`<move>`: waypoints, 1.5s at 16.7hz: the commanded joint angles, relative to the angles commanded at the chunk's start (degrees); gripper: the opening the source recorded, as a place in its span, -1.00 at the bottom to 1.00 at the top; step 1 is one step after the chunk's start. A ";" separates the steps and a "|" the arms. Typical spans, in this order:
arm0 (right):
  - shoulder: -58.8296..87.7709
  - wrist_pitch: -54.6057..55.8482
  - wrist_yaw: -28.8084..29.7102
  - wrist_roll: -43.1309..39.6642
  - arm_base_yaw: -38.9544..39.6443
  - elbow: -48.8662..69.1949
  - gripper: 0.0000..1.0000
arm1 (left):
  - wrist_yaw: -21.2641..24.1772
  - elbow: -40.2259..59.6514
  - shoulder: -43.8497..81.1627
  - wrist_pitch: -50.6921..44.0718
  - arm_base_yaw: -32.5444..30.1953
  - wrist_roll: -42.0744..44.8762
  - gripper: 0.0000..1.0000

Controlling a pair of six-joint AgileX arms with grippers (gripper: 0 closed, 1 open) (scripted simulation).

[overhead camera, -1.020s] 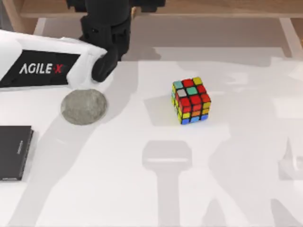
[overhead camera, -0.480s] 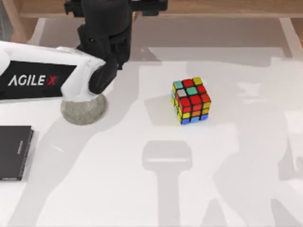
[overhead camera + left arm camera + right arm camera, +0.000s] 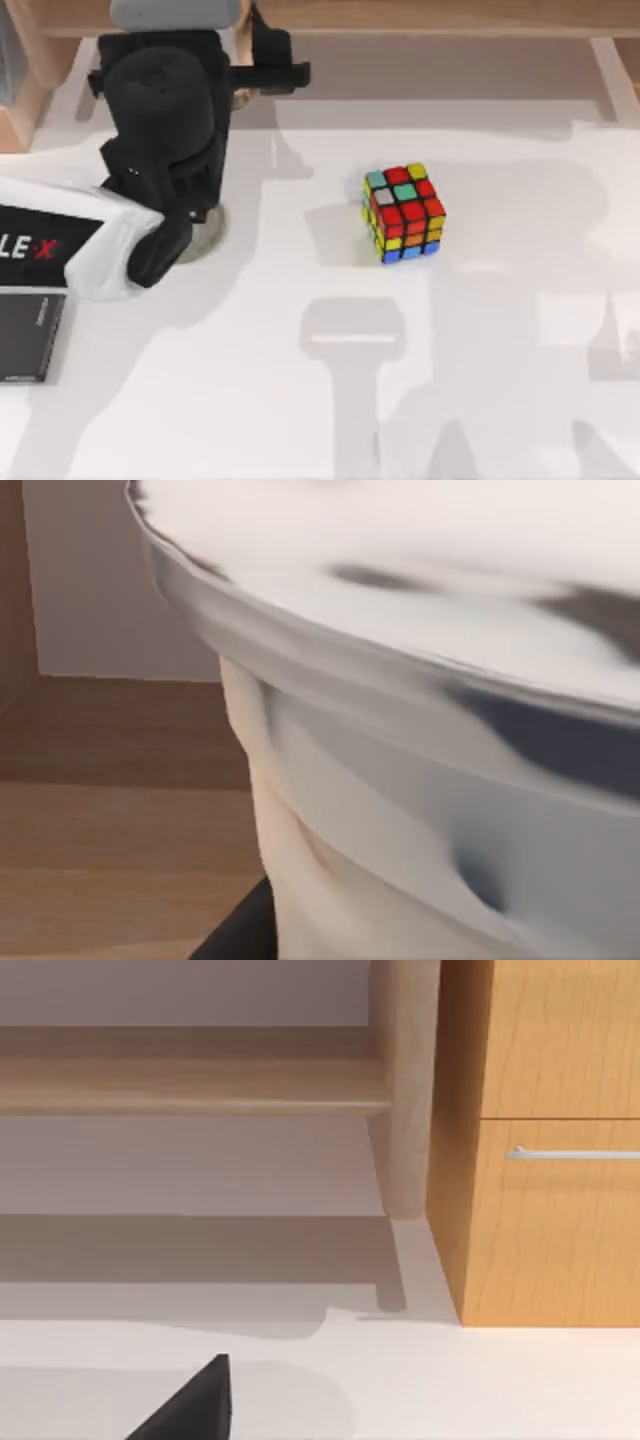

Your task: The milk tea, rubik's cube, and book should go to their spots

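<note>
The milk tea [image 3: 420, 740] looms close in the left wrist view, with its white lid above a beige body. Its lid [image 3: 176, 12] shows at the far edge of the top view. My left gripper [image 3: 215, 75] is shut on the cup, and its black wrist hangs over the round grey coaster [image 3: 208, 232], hiding most of the disc. The rubik's cube [image 3: 403, 212] stands alone at the table's middle, apart from both arms. A flat black slab [image 3: 28, 335] lies at the left edge. The book is that slab. My right gripper [image 3: 190, 1405] is parked off to the side.
A wooden ledge [image 3: 420, 15] runs along the table's far side. In the right wrist view a wooden cabinet [image 3: 540, 1140] with a metal handle stands beside a round post [image 3: 405, 1090]. Open white tabletop [image 3: 480, 380] lies in front of the cube.
My left arm has swung toward the near left and now covers the coaster. The milk tea's lid has come into the top view with it. The cube and slab have not moved.
</note>
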 joint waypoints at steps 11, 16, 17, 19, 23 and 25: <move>0.00 0.00 0.00 0.00 0.00 0.00 1.00 | 8.75 -16.00 1.44 6.49 8.05 -1.02 -1.00; 0.00 0.00 0.00 0.00 0.00 0.00 1.00 | 8.61 -15.96 2.20 7.13 7.78 -0.89 -1.00; 0.00 0.00 0.00 0.00 0.00 0.00 1.00 | 8.62 -16.06 3.03 8.02 7.80 -0.90 -1.00; 0.00 0.00 0.00 0.00 0.00 0.00 1.00 | 8.68 -16.32 5.13 10.45 7.85 -0.96 -1.00; 0.00 0.00 0.00 0.00 0.00 0.00 1.00 | 8.84 -16.88 8.84 14.96 8.01 -1.04 -1.00; 0.00 0.00 0.00 0.00 0.00 0.00 1.00 | 8.86 -17.01 9.28 15.32 8.03 -1.04 -1.00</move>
